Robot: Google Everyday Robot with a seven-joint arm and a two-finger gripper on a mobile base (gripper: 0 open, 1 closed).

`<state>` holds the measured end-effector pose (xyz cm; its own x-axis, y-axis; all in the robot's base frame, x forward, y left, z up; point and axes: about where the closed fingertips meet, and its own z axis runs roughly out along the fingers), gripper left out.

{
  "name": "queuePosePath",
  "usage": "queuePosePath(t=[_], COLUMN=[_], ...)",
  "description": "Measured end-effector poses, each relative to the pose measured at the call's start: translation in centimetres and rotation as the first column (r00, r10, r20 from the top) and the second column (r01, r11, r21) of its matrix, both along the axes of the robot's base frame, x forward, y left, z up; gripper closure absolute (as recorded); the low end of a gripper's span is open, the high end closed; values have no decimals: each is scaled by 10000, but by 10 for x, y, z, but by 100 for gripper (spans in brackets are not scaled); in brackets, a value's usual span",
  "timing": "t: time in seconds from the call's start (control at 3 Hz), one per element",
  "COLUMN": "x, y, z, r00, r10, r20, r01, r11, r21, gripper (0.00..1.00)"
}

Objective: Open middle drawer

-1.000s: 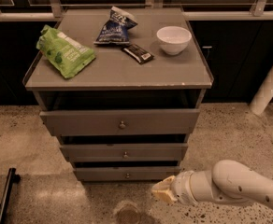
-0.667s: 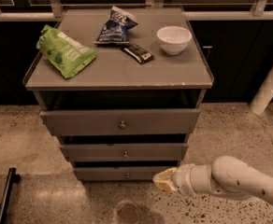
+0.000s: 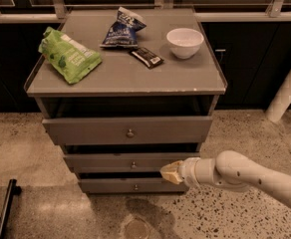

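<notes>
The grey cabinet (image 3: 213, 86) has three drawers stacked at its front. The middle drawer (image 3: 100, 162) is a flat grey front with a small round knob (image 3: 133, 165) at its centre. It sits below the taller top drawer (image 3: 85, 130) and above the smallest bottom drawer (image 3: 105, 185). My gripper (image 3: 168, 172) comes in from the lower right on a white arm (image 3: 250, 176). Its tan tip is in front of the right part of the middle drawer, a little right of and below the knob.
On the cabinet top lie a green bag (image 3: 68, 55), a blue chip bag (image 3: 123, 28), a dark snack bar (image 3: 147, 57) and a white bowl (image 3: 185, 42). A white post (image 3: 287, 86) stands at the right. A black object (image 3: 3, 213) lies on the speckled floor at lower left.
My gripper has moved left and up, from beside the bottom drawer's right end to in front of the middle drawer, closer to its knob. The drawers have not moved.
</notes>
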<state>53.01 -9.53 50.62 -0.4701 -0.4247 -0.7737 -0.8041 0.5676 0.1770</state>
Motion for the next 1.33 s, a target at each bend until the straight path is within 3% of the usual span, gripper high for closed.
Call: queuePosePath(t=[0.33, 0.67, 1.0, 1.33], x=[0, 5, 2, 27], y=[0, -3, -3, -19], z=[0, -3, -15, -17], r00=[10000, 9967, 9698, 9021], r10=[1, -694, -2105, -3774], r20=[0, 413, 1233, 2091], r01=[-1, 688, 1975, 3440], r11=[10000, 9975, 9742, 9217], r21=[0, 165, 1094, 1794], gripper=[100, 100, 100, 100])
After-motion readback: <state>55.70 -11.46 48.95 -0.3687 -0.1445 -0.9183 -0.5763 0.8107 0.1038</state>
